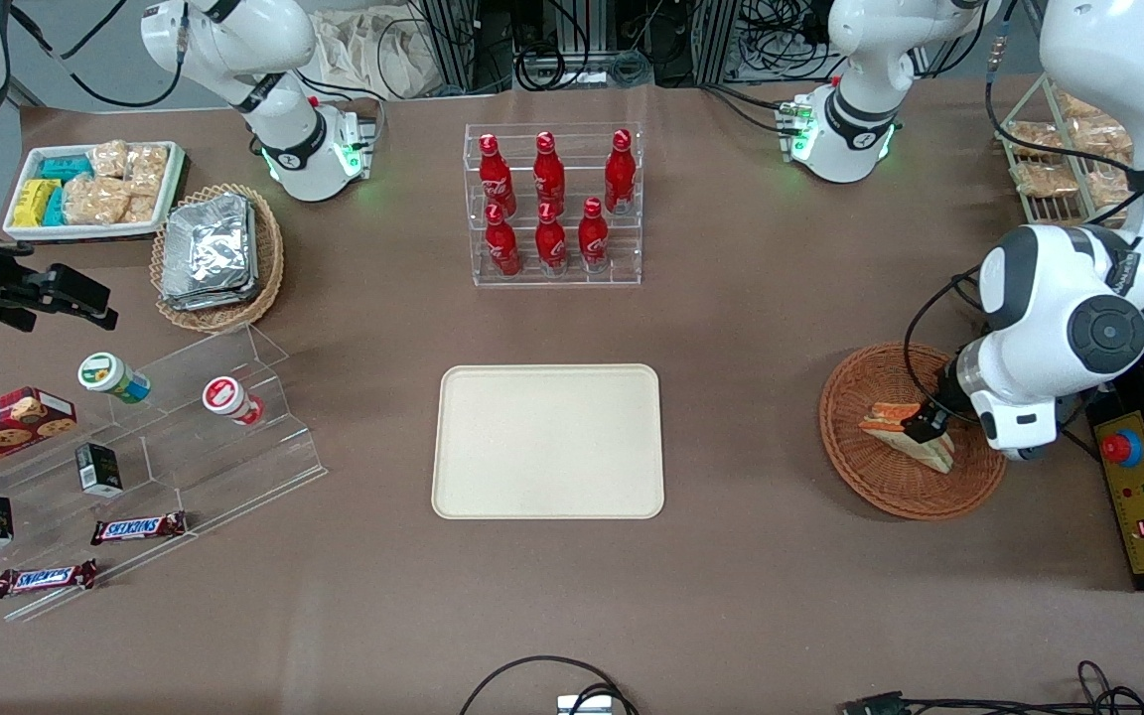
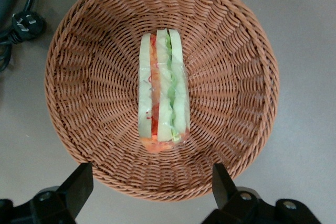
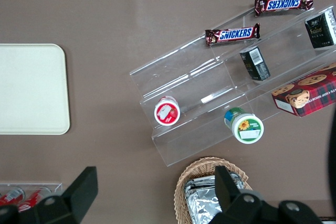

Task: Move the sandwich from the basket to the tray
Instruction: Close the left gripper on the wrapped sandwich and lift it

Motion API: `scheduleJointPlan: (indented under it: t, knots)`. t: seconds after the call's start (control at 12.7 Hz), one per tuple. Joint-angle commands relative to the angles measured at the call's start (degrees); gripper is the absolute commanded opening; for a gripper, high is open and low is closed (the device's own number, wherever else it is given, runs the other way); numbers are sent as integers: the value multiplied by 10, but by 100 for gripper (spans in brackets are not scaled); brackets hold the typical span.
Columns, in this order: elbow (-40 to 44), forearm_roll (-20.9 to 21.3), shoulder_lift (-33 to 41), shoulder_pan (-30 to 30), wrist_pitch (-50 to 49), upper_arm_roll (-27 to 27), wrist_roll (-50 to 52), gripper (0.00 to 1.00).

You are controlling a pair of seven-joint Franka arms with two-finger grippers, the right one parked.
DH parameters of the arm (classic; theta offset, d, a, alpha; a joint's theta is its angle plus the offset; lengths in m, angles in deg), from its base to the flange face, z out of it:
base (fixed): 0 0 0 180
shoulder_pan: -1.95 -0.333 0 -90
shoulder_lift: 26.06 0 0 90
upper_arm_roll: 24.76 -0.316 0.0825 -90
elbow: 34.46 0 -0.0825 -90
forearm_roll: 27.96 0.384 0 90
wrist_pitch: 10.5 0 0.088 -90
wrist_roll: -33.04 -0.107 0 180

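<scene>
Sandwich under spread gripper

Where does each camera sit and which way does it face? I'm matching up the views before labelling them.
Front view: high, facing both arms across the table; gripper over the basket.
Left wrist view: on the working wrist, looking straight down at the sandwich in the basket; open fingers show.
Right wrist view: on the parked wrist, looking down at the snack shelf.
Shared: the tray, in the front and right wrist views.
</scene>
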State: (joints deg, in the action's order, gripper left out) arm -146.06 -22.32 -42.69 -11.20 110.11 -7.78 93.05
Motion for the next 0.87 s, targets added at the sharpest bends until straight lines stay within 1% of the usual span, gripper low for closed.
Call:
scheduleJointPlan:
  t: [0.0,0.16,0.47,0.63,0.79]
  knots:
    - [-16,7,-10,-9,36,5,36,100]
    - [-43,7,-5,-9,66,-5,39,100]
    - [-67,8,-9,-10,98,-16,39,100]
    - [-84,8,-12,-10,137,-17,39,100]
    - [-100,8,-13,-10,170,-29,39,100]
